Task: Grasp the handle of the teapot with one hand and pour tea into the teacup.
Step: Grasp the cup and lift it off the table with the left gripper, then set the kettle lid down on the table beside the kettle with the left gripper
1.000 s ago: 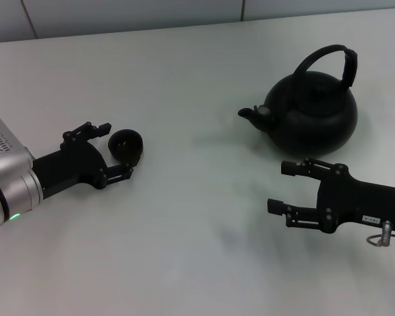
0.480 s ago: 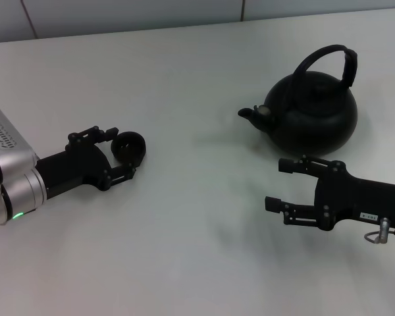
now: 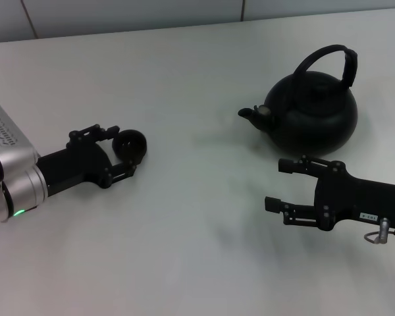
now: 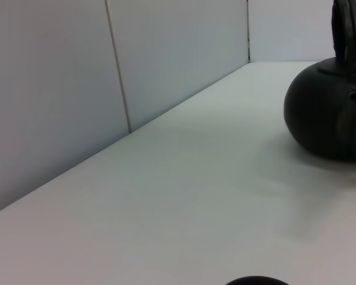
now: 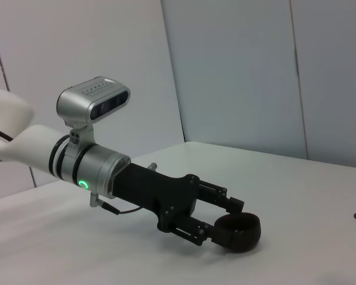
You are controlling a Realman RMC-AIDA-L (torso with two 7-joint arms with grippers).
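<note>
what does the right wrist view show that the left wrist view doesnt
Only the right wrist view shows the left gripper, its fingers closed around the teacup, plus the silver arm behind it. Only the left wrist view shows the teapot with its handle rising above. Both share the white table and the grey panelled wall; the left wrist view catches just a sliver of the cup's rim.

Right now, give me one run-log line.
left gripper: shut on small black teacup | right gripper: open, near round matte-black teapot | arched handle: ungrasped
</note>
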